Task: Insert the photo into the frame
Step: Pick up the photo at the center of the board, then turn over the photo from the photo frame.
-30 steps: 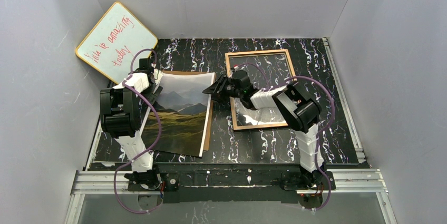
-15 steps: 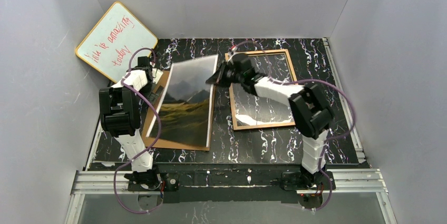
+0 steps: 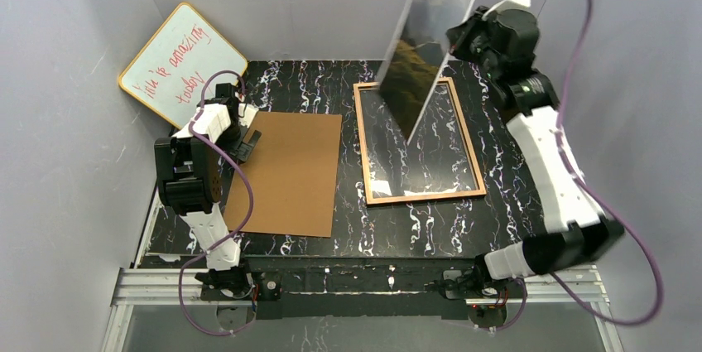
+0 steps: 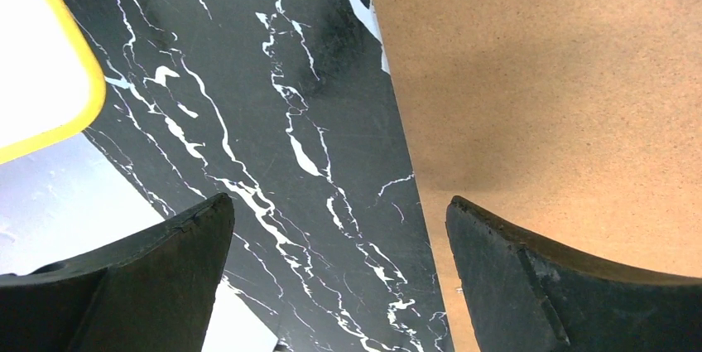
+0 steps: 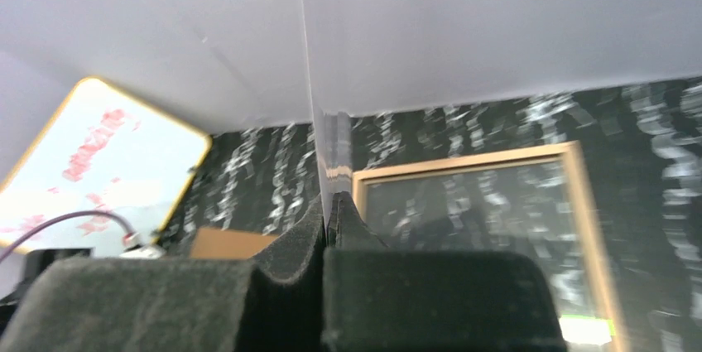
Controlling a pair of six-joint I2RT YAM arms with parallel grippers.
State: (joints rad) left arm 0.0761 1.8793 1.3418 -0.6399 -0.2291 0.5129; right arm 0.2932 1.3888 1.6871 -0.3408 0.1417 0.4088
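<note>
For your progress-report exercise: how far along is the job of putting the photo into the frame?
Done: the photo is picked up. In hand: the right gripper pinches its edge, holding it tilted in the air above the frame. Remaining: lowering it flat into the frame, which lies empty, wood side up. The left gripper is open by the backing panel.

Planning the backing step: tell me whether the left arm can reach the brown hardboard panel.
Probably yes. The left end effector hangs open at the far-left edge of the brown hardboard panel, nothing lies on it, and the right end effector holds the landscape print aloft.
</note>
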